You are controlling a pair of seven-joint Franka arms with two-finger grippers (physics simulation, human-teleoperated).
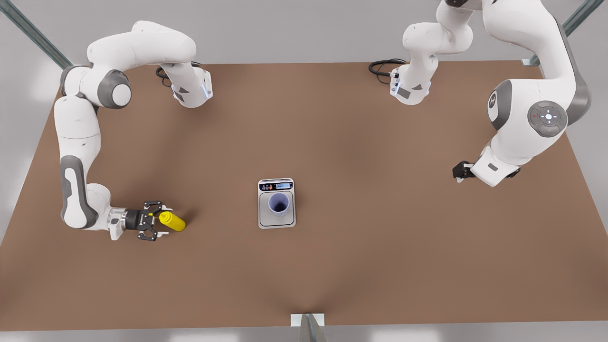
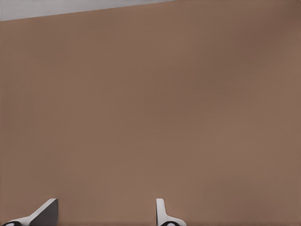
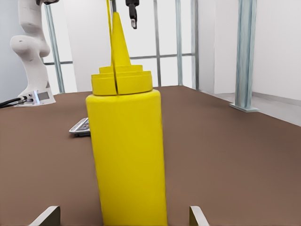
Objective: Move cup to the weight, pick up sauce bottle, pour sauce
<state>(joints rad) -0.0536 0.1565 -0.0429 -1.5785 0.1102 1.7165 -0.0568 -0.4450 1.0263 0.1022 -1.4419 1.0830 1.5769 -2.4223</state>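
1. No brand or label can be read. The weight (image 1: 277, 203) has a black control strip with a lit blue display and coloured buttons, but its digits are too small to make out.
2. The weight lies flat near the middle of the table (image 1: 361, 266), its control strip toward the table's far edge. The cup (image 1: 279, 203) stands upright on its steel plate, mouth up.
3. The sauce bottle (image 1: 172, 221) stands on the table near the edge at the front view's left. In the right wrist view the sauce bottle (image 3: 127, 155) is upright, long axis vertical, with the nozzle pointing straight up.
4. The right gripper (image 1: 156, 219) is at the sauce bottle, a finger (image 3: 46, 215) on either side of the body, spread apart and not touching it.
5. The right wrist view also shows the weight (image 3: 81, 126) low behind the sauce bottle.
6. The left gripper (image 1: 460, 172) waits above the table near the edge at the front view's right. Its fingers (image 2: 162, 213) are spread apart over bare table (image 2: 150, 108) with nothing between them.
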